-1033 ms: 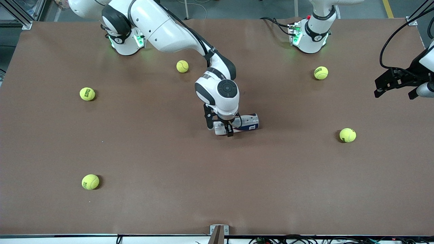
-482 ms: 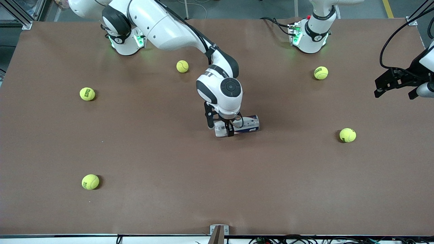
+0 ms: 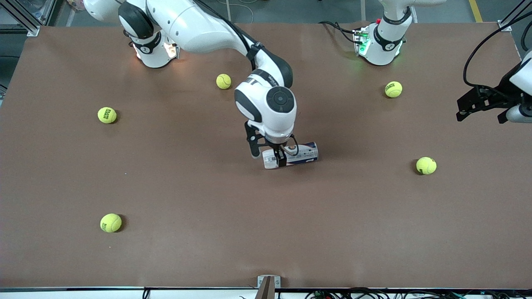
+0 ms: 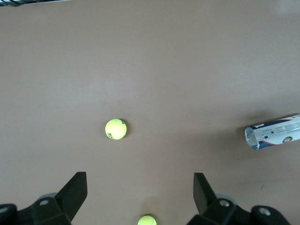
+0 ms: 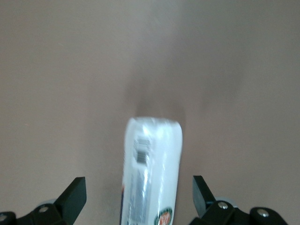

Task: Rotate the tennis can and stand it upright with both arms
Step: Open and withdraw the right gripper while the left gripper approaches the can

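The tennis can (image 3: 296, 154) lies on its side in the middle of the brown table (image 3: 208, 199), its label showing small print. My right gripper (image 3: 267, 155) hangs open just above the can's end toward the right arm's end of the table, one finger on each side of the tube. In the right wrist view the can (image 5: 152, 173) runs between the open right gripper (image 5: 139, 188) without touching the fingers. My left gripper (image 3: 482, 113) waits open in the air at the left arm's end of the table. The left wrist view shows the can (image 4: 274, 137) far off and nothing in the left gripper (image 4: 139, 187).
Several yellow-green tennis balls lie scattered: one (image 3: 223, 81) near the right arm's base, one (image 3: 393, 89) near the left arm's base, one (image 3: 426, 165) toward the left arm's end, and two (image 3: 107, 115) (image 3: 111, 222) toward the right arm's end.
The right wrist has risen a little above the can. The can has rolled slightly, so its W logo no longer faces up. The left gripper has barely moved.
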Controlling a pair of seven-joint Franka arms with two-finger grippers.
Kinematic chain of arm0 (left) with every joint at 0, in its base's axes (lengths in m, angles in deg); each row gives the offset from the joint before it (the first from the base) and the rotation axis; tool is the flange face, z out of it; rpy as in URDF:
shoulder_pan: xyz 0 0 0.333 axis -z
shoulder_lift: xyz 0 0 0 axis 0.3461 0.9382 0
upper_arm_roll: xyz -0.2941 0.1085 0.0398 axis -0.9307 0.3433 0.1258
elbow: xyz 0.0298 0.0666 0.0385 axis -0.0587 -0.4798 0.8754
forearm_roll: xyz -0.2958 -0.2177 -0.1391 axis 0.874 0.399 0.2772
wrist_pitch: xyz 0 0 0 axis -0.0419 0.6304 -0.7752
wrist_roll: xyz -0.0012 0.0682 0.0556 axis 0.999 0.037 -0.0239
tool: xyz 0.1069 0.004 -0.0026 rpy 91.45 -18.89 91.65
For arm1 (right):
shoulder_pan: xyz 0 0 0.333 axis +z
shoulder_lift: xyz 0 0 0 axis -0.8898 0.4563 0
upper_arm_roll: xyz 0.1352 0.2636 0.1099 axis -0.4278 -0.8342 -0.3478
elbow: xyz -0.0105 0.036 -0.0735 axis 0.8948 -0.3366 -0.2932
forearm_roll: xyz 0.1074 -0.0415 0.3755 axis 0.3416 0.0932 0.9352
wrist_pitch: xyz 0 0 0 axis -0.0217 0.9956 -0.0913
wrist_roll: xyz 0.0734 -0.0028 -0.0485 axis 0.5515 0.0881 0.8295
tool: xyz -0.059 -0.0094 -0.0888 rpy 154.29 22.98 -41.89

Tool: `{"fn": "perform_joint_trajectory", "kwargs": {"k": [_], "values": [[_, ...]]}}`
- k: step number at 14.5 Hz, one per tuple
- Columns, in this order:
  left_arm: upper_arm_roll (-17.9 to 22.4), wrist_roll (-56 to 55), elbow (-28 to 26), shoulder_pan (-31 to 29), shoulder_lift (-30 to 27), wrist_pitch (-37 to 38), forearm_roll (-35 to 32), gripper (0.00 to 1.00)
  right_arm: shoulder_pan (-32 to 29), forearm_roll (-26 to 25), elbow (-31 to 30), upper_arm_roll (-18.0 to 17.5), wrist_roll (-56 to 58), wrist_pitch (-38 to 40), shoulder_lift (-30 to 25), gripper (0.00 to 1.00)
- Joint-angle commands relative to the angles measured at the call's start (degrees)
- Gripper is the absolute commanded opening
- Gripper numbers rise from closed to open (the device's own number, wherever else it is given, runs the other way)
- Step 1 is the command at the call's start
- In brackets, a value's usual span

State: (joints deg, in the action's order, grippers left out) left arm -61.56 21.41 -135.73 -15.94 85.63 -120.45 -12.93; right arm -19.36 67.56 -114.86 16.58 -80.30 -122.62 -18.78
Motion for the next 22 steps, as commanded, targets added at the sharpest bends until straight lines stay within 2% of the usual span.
{"fn": "perform_joint_trajectory", "kwargs": {"k": [1,4,8,12,16,20,22], "values": [[-0.29,-1.58,0.04,0.79,2.5,1.54,0.61,1.0,-5.68,0.93,-1.15,-1.61,15.33,2.75,-2.42,1.0],[-0.82,-7.73,-0.14,2.19,8.11,6.29,0.7,1.0,-12.36,1.1,-1.5,-1.69,36.06,7.41,-4.97,1.0],[-1.43,-10.55,-3.29,4.83,13.92,2.71,1.31,1.0,-21.4,2.33,-1.86,-1.52,59.27,14.26,-8.14,1.0],[-1.87,-10.82,-14.62,3.87,13.06,-9.41,15.52,1.0,-31.87,2.25,-8.78,-1.34,81.52,15.77,-14.46,1.0],[-1.96,-9.42,-25.16,4.04,12.79,-20.91,30.81,1.0,-40.3,1.46,-11.17,-0.99,99.27,16.65,-18.25,1.0],[-4.24,0.31,-35.19,4.39,13.23,-35.42,49.34,1.0,-49.19,0.4,-11.26,-0.9,113.71,17.09,-21.15,1.0],[-4.77,9.09,-36.87,4.57,14.98,-37.47,61.72,1.0,-50.17,-0.56,-11.17,-0.64,114.53,17.62,-22.64,1.0]]}}
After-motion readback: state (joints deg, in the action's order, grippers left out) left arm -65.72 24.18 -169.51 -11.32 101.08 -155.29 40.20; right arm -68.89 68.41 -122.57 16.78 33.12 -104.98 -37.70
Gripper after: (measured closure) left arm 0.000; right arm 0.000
